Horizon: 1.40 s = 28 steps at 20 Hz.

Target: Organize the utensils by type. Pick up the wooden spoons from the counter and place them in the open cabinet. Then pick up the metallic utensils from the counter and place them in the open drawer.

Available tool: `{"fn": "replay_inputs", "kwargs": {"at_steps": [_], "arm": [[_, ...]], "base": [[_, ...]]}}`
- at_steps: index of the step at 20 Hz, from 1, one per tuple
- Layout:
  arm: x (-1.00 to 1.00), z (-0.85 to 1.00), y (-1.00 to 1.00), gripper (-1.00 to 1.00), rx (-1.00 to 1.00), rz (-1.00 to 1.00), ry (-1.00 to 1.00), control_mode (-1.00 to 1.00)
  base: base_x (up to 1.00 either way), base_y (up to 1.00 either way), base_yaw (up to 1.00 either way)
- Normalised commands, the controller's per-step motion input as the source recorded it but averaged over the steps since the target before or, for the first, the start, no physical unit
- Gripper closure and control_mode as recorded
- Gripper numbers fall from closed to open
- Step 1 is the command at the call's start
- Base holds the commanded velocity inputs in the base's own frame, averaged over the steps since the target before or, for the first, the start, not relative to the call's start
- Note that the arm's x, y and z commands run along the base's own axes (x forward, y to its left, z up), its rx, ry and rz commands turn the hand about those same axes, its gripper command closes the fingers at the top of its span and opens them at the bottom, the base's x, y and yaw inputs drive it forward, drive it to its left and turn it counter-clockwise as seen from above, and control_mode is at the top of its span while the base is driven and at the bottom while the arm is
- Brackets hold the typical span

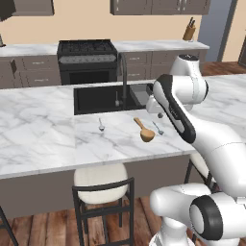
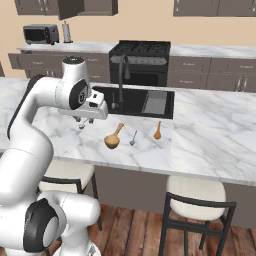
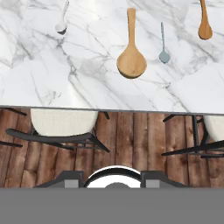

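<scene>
On the white marble counter (image 1: pixel 43 129) lies a tan wooden spoon (image 1: pixel 145 130) (image 2: pixel 114 138) (image 3: pixel 131 61), bowl toward the front edge. A thin blue-grey spoon (image 1: pixel 158 128) (image 2: pixel 133 138) (image 3: pixel 163 48) lies just right of it, and a silver spoon (image 1: pixel 101 126) (image 2: pixel 81 126) (image 3: pixel 62 24) lies further left. A smaller orange-brown spoon (image 2: pixel 158 131) (image 3: pixel 204 26) rests at the right. My gripper (image 1: pixel 160 115) (image 2: pixel 83 122) hangs high above the counter's front part, open, holding nothing. A wall cabinet (image 2: pixel 70 7) at the upper left has its door swung out. The drawer is out of view.
A black sink (image 1: pixel 103 98) with a tall faucet (image 2: pixel 121 80) lies just behind the spoons. Two stools (image 1: pixel 102 185) (image 2: pixel 195 197) stand under the counter's front edge. The stove (image 1: pixel 87 60), a toaster oven (image 2: pixel 40 33) and a knife block (image 1: pixel 189 31) line the back wall.
</scene>
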Motion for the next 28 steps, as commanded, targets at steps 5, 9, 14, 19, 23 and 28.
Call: {"fn": "replay_inputs", "kwargs": {"at_steps": [5,9,14,19,23,28], "arm": [[-0.04,-0.06,0.00,-1.00,-0.03,0.00,0.01,-1.00],[-0.10,-0.30,0.00,-1.00,-0.04,0.00,0.08,-1.00],[0.04,-0.38,0.00,-1.00,-0.02,0.00,0.06,-1.00],[0.21,-0.28,0.00,-1.00,0.00,0.01,0.04,-1.00],[0.27,-0.23,0.01,-1.00,-0.02,0.03,0.00,-1.00],[0.33,-0.17,0.00,-1.00,0.00,0.04,0.03,-1.00]], "base": [[0.00,0.00,0.00],[0.00,0.00,0.00],[0.00,0.00,0.00],[0.00,0.00,0.00],[0.00,0.00,0.00],[0.00,0.00,0.00]]}}
